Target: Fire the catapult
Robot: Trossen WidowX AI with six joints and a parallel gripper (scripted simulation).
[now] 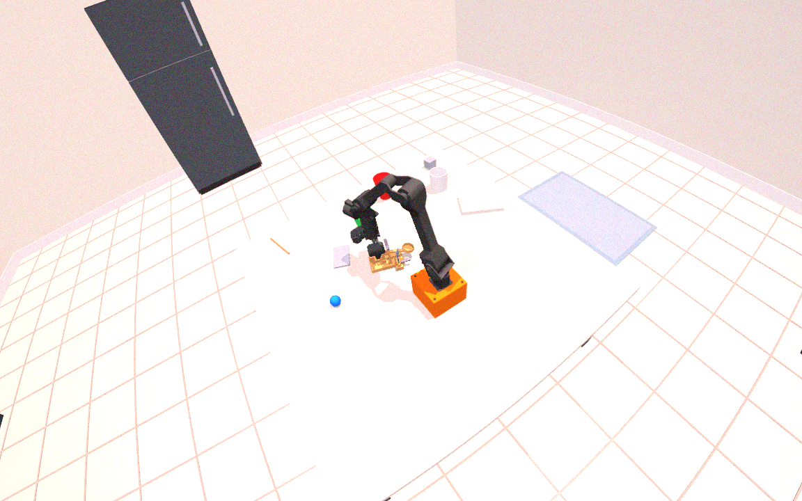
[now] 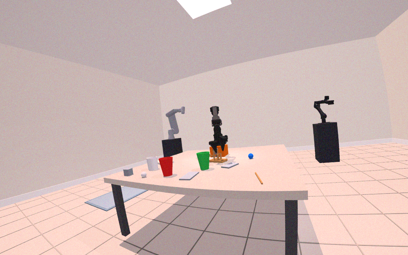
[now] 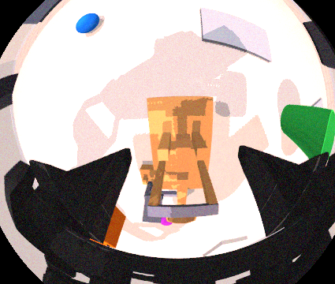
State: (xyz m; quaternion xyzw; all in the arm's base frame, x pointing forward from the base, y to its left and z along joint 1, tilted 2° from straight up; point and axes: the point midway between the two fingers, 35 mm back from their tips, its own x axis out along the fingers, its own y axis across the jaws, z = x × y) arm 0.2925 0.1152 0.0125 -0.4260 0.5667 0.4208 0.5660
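Note:
The wooden catapult stands on the table in front of the robot's orange base. Its round cup is on the base side, mostly hidden in the wrist view by the grey crossbar. A small magenta round thing shows beside the cup, partly hidden. My gripper is wide open and empty above the catapult, with its fingers on either side of the frame in the wrist view. The white mug stands upright, beyond the red cup in the exterior view.
A blue ball lies apart from the catapult. A green cup and a red cup stand nearby. A white ball, a grey cube and an orange stick also lie there.

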